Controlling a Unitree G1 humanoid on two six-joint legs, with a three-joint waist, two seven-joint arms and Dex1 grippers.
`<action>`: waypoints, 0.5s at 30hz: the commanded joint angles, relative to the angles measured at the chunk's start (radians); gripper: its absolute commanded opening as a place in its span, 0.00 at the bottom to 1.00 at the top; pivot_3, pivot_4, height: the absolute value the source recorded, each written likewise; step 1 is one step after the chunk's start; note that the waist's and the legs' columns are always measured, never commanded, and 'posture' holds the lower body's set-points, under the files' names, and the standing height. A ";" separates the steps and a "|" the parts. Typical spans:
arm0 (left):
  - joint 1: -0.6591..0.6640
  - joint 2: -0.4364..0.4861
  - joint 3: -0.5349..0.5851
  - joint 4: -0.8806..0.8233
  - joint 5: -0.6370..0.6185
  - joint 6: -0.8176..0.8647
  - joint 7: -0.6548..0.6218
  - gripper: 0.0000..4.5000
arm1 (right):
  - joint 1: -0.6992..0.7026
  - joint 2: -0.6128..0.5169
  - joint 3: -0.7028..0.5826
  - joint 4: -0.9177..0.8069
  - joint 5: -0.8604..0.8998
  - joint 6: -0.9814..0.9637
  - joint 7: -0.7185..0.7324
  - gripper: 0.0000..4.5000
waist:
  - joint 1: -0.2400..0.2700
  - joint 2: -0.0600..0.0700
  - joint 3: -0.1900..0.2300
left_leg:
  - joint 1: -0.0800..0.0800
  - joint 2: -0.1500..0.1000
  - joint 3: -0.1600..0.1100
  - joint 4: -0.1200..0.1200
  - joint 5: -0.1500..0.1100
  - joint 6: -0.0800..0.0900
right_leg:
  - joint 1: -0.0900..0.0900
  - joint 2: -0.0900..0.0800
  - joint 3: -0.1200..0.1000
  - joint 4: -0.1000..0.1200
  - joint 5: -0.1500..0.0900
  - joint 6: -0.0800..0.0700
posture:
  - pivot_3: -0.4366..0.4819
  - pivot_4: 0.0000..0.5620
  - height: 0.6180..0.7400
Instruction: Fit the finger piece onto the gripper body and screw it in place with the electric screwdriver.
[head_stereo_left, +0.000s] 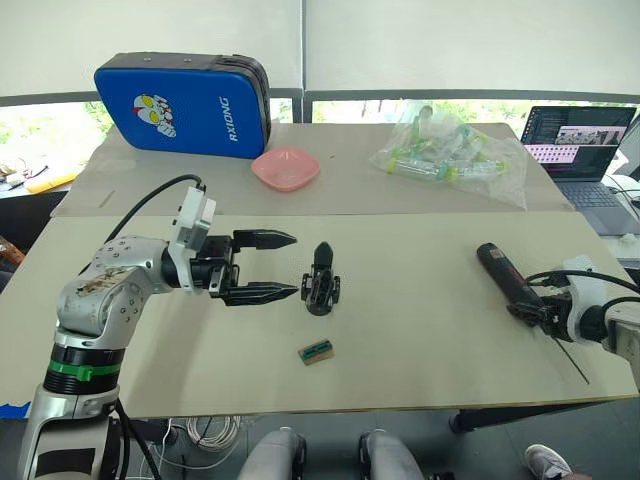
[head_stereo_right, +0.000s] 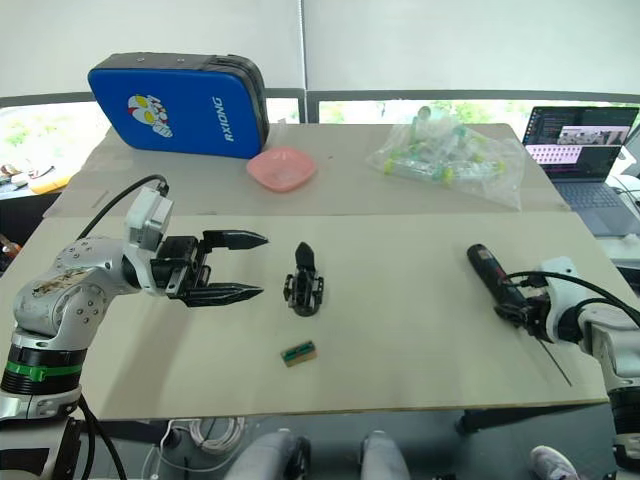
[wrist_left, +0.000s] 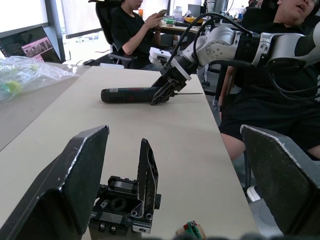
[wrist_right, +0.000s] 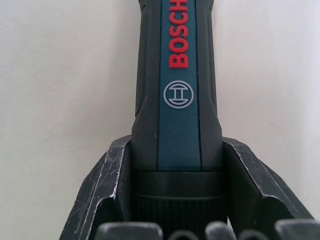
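The gripper body (head_stereo_left: 321, 281) stands mid-table, a chunky black base with one pointed finger rising from it, also close up as gripper body (wrist_left: 131, 197). My left gripper (head_stereo_left: 296, 265) is open just to its left, tips pointing at it and short of touching. The electric screwdriver (head_stereo_left: 503, 274) lies on the table at the right, its thin bit (head_stereo_left: 572, 361) pointing toward the front edge. My right gripper (head_stereo_left: 532, 309) is shut on the screwdriver's bit end; its fingers (wrist_right: 114, 186) press both sides of the screwdriver barrel (wrist_right: 178, 100). The finger piece is on the gripper body.
A small tan-and-green block (head_stereo_left: 316, 351) lies in front of the gripper body. At the back are a blue case (head_stereo_left: 185, 105), a pink bowl (head_stereo_left: 285, 168) and a plastic bag of tubes (head_stereo_left: 450, 152). A laptop (head_stereo_left: 578, 142) sits far right. People (wrist_left: 135, 30) sit beyond the table.
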 joint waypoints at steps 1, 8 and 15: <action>0.002 0.017 0.023 -0.034 -0.014 -0.014 -0.012 1.00 | 0.015 -0.049 -0.078 -0.202 0.045 0.032 0.035 0.44 | -0.001 0.002 0.001 | 0.000 0.000 0.000 0.000 0.000 0.000 | 0.000 0.000 0.000 0.000 0.000 0.000 | 0.48 0.27 1.00; 0.041 0.052 0.027 -0.028 0.003 -0.038 -0.049 1.00 | 0.055 -0.050 -0.029 -0.669 0.135 0.348 -0.025 0.44 | -0.008 0.011 0.006 | -0.001 0.002 0.000 0.000 0.000 -0.001 | -0.005 0.000 0.002 0.008 -0.001 -0.001 | 0.48 0.27 1.00; 0.111 0.072 0.020 -0.008 0.049 -0.129 -0.089 1.00 | 0.084 -0.015 0.125 -0.686 0.051 0.295 -0.060 0.44 | 0.006 0.010 0.007 | -0.002 0.000 0.000 0.004 -0.001 0.001 | -0.003 -0.002 -0.001 0.006 -0.001 -0.002 | 0.48 0.27 1.00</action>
